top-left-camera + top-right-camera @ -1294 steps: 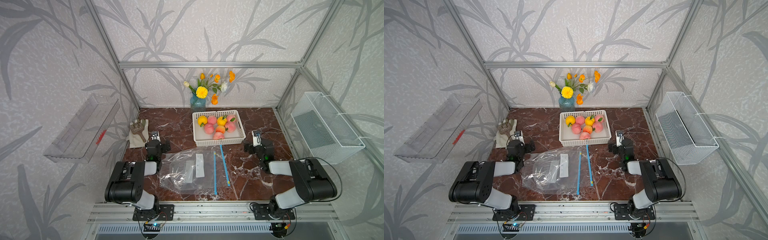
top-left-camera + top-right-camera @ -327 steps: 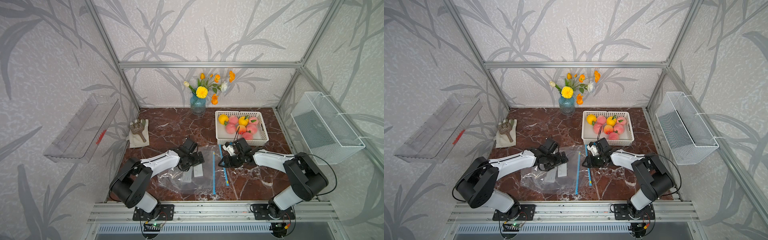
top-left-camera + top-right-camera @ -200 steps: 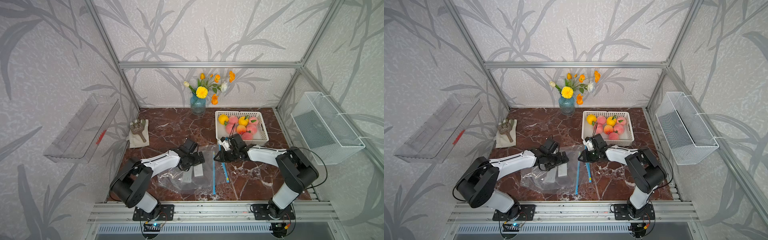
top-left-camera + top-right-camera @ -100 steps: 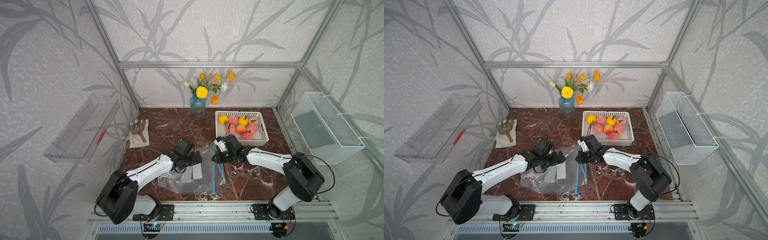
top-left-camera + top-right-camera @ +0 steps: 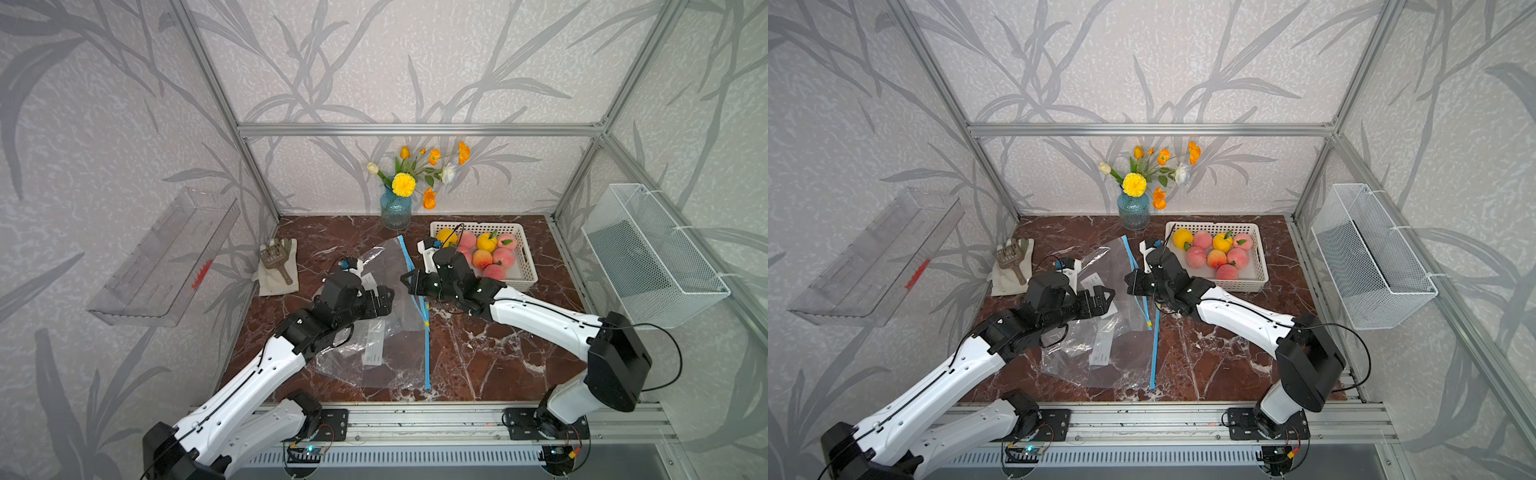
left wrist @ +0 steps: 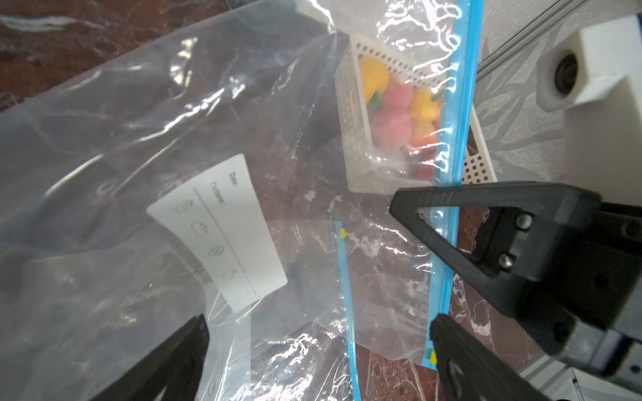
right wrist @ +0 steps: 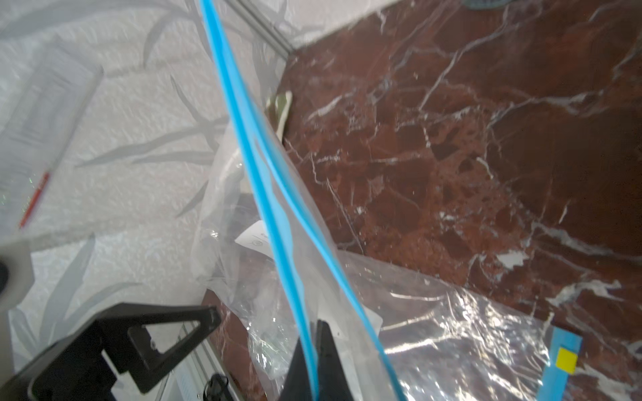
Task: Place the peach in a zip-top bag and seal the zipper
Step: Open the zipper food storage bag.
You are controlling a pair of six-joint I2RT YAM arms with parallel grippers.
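Over the table (image 5: 478, 353), with right gripper (image 5: 405, 281) pinched on the zipper strip (image 5: 405, 254) and left gripper (image 5: 386, 299) wide open, empty: guard against bag (image 5: 382, 259) slipping free. Beware both walls lifting together, mouth shut.

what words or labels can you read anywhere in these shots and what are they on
"Date:" - on the white label of the upper zip-top bag, left wrist view.
"Content:" - same label, next line.
Row of small icons on that label: no words, too faint to identify.
Second label, on the flat bag on the table: too small to read in a top view.
Nothing else readable.
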